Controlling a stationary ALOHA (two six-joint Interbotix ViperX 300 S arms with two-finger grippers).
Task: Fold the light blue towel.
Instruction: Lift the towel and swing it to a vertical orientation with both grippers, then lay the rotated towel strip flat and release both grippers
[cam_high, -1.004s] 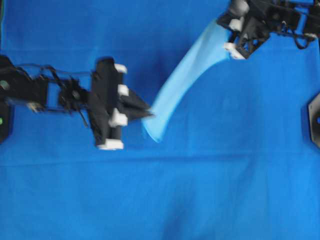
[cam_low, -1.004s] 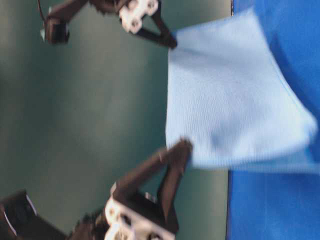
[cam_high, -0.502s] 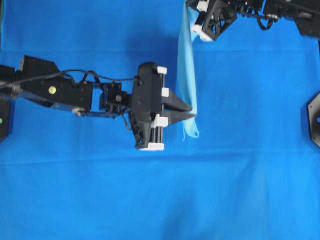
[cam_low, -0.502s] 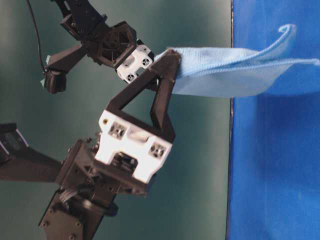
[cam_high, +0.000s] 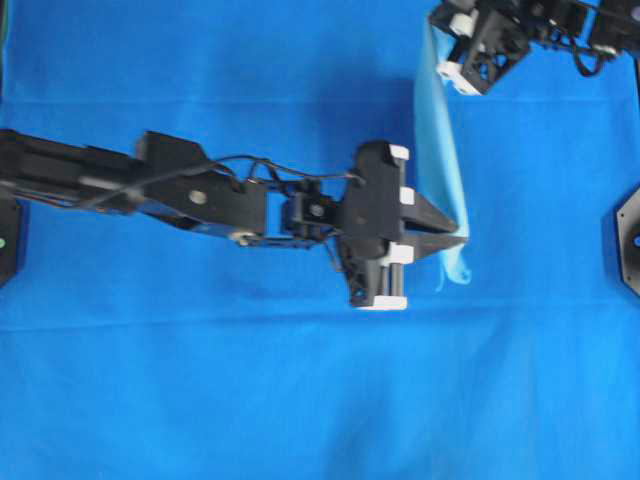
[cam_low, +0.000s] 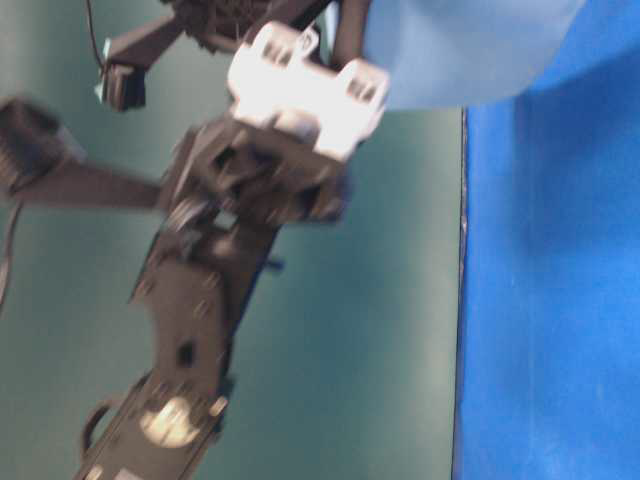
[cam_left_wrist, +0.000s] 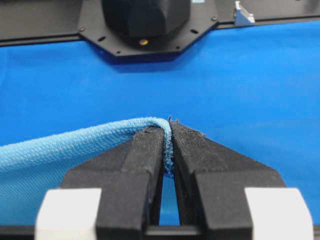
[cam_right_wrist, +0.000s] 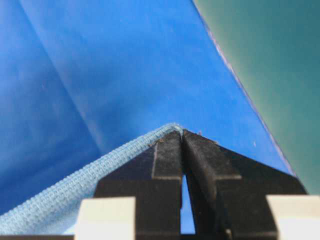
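Observation:
The light blue towel (cam_high: 438, 150) hangs off the table as a narrow upright strip, stretched between both grippers. My left gripper (cam_high: 462, 240) is shut on the near corner; in the left wrist view a hem of the towel (cam_left_wrist: 75, 147) is pinched between the black fingertips (cam_left_wrist: 150, 150). At the top of the overhead view my right gripper (cam_high: 436, 40) is shut on the far corner, and the towel's edge (cam_right_wrist: 75, 192) runs downward from its tips (cam_right_wrist: 182, 134). From table level the towel (cam_low: 470, 50) shows at the top, beside the blurred left gripper body (cam_low: 310, 80).
A large deep royal-blue cloth (cam_high: 300, 400) covers the table, with soft creases. A black arm base (cam_high: 630, 240) sits at the right edge, and another base (cam_left_wrist: 145, 25) shows ahead of the left wrist. The table edge (cam_low: 462, 300) borders a green backdrop.
The left gripper has carried the towel to the right in the overhead view. The left arm has stretched much farther out, and the towel hangs in a narrower, straighter strip.

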